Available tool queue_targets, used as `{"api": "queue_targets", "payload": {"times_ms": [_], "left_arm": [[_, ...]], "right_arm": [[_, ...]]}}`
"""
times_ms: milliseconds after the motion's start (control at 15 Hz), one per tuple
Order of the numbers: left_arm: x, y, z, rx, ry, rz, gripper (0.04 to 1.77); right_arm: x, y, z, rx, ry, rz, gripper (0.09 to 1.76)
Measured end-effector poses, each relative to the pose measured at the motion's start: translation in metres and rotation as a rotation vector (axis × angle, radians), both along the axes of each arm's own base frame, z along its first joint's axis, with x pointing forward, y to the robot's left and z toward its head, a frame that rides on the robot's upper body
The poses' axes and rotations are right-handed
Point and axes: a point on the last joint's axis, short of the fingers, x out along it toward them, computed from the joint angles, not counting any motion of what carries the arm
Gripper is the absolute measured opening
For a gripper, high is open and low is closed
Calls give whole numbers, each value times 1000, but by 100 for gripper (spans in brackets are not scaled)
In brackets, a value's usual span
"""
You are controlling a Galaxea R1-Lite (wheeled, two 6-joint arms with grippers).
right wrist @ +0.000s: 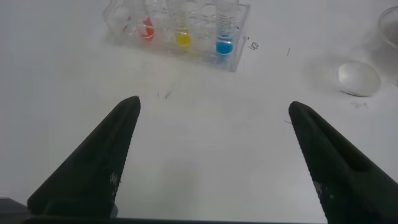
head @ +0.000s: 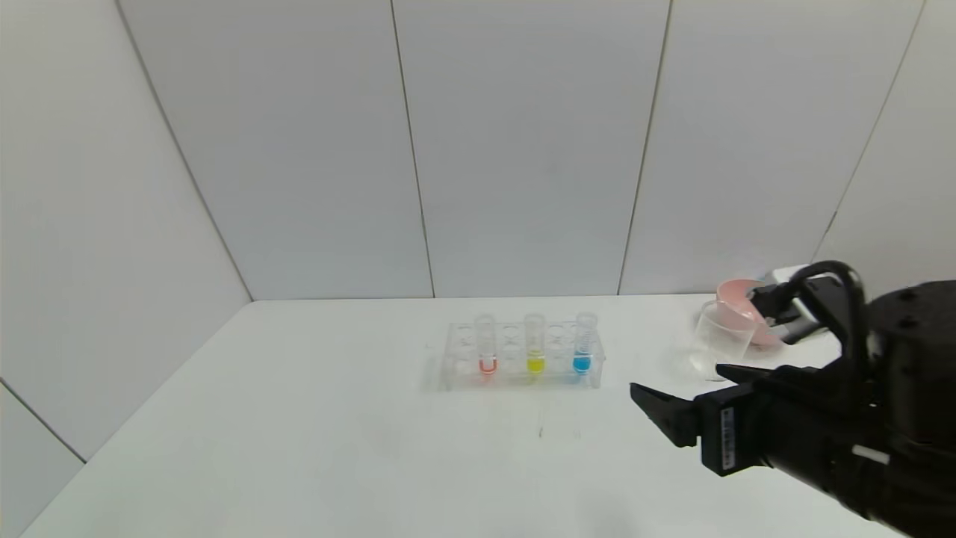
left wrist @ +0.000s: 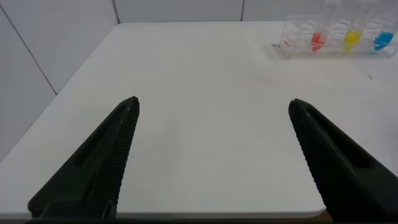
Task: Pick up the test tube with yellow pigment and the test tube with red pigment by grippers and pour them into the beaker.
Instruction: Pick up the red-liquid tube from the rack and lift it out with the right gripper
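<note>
Pictured on a white table: a clear tube rack standing near the middle, toward the far edge, holding three upright tubes in one row. At the rack's left, the test tube with red pigment; in the middle, the test tube with yellow pigment; at the right, a tube with blue liquid. All three seated in the rack, untouched.

To the right of the rack, well apart from it, the beaker, clear and upright on the table, with a pink bowl just beyond it at the far right, apparently touching or overlapping it from behind.

At near right, the right gripper, fingers spread wide and holding nothing, raised above the table, pointing left toward the rack and hanging near the beaker's near side. Seen from its own wrist camera: both black fingers parted over bare tabletop, rack and tubes farther off, beaker base at the edge.

Out of sight in the head view, the left gripper, likewise spread wide and empty, poised over the table's near left part, with the rack far off to the right.
</note>
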Motion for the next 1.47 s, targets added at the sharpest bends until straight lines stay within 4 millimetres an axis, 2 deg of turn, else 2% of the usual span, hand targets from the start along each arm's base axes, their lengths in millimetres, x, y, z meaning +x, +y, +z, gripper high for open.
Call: {"api": "queue_targets", "payload": {"times_ms": [267,867,1133,1467], "left_arm": [[0,0,0,0,0,0,172],[0,0,0,0,0,0,172],[0,0,0,0,0,0,172],[0,0,0,0,0,0,172]], "right_arm": [[23,48,-9,22,14,5,171],[67,150,-58,-25,1,-13,171],[77,180,-71,-36,-28,-35,171],[95,204,-85,-48,-37,-59,171]]}}
